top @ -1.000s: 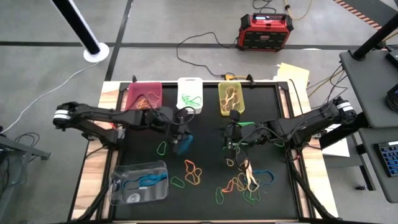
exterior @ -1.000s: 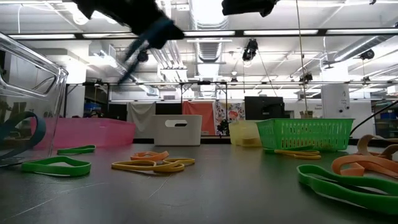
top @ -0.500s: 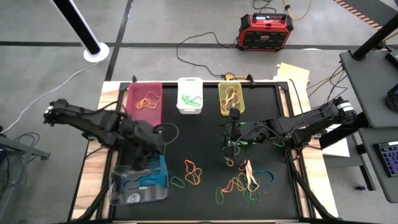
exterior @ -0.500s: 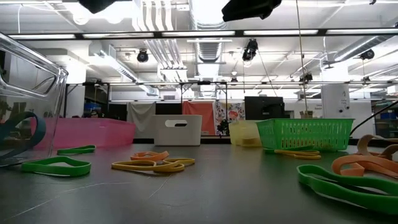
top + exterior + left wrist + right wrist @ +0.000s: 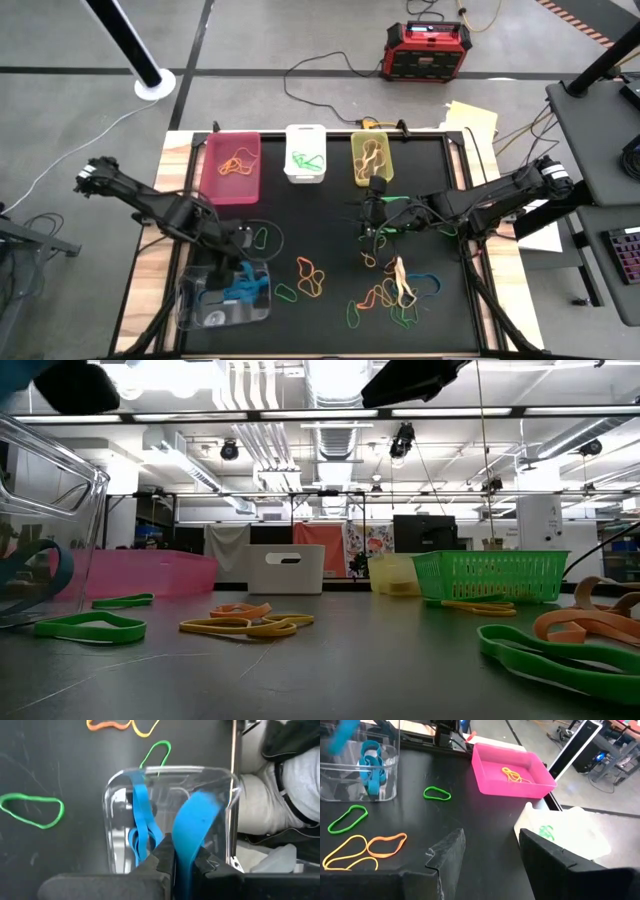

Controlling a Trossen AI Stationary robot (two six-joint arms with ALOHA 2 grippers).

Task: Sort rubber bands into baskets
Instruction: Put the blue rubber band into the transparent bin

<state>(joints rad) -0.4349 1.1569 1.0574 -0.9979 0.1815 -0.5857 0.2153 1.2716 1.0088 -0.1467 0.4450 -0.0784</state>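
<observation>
pinching a blue band (image 5: 195,827) over the clear basket (image 5: 112,795), left fingers (image 5: 162,857) show only wrist-side; right fingers (image 5: 445,855) wide.

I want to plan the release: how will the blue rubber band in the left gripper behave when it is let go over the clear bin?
The blue rubber band hangs limp from the shut left gripper, so it is probably floppy and light. It would likely drop into the clear bin and fold onto the blue bands there, without rolling. Being rubber, it might cling to a finger briefly.
</observation>
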